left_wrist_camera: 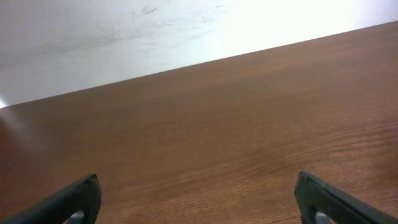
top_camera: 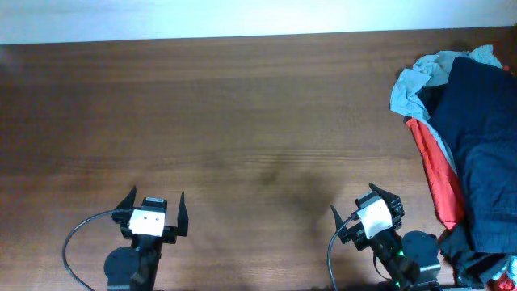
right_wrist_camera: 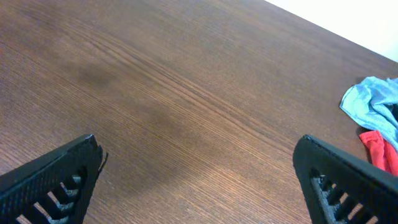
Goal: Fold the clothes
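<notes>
The dark navy blue shorts [top_camera: 485, 153] lie on top of a heap of clothes at the table's right edge, in the overhead view. My left gripper [top_camera: 155, 206] is open and empty near the front left of the table; its fingers show wide apart in the left wrist view [left_wrist_camera: 198, 190]. My right gripper [top_camera: 365, 208] is open and empty near the front, left of the heap; its fingers show wide apart over bare wood in the right wrist view [right_wrist_camera: 198, 168]. Neither gripper touches any cloth.
A light blue shirt [top_camera: 416, 81] and a red shirt [top_camera: 436, 174] lie under the shorts; both peek into the right wrist view [right_wrist_camera: 373, 106]. A dark garment [top_camera: 464, 250] sits at the heap's front. The brown wooden table [top_camera: 242, 121] ends at a white wall at the back.
</notes>
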You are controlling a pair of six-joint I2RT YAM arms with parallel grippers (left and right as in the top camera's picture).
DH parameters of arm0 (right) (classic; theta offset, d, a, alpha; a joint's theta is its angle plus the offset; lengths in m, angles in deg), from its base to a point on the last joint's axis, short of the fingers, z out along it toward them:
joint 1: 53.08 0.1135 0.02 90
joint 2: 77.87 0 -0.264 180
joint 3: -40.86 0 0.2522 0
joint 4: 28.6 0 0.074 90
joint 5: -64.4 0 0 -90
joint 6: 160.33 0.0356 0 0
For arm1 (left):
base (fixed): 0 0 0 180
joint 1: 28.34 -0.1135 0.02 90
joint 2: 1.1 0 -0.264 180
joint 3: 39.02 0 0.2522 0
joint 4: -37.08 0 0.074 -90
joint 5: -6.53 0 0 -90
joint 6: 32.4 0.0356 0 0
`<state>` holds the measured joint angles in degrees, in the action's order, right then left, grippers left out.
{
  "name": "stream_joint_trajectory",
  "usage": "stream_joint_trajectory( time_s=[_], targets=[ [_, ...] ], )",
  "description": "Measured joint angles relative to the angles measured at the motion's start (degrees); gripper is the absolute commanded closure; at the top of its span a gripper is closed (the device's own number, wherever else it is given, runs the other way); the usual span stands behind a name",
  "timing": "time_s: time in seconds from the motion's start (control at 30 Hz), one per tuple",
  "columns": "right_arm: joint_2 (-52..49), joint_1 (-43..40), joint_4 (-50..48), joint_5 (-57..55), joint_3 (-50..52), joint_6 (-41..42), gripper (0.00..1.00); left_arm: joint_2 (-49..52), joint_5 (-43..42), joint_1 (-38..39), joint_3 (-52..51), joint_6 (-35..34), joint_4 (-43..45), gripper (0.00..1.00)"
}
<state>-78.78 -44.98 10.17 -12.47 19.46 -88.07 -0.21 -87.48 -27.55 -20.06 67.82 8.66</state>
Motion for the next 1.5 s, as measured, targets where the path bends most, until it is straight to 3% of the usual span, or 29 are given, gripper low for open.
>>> stream_joint_trajectory(
  time_s=[1.5],
  targets=[
    [0.0,0.0,-0.2,-0.2,0.0,0.0,0.02,0.0,0.0,0.0,0.0,0.0,0.5,0.01]
  ],
)
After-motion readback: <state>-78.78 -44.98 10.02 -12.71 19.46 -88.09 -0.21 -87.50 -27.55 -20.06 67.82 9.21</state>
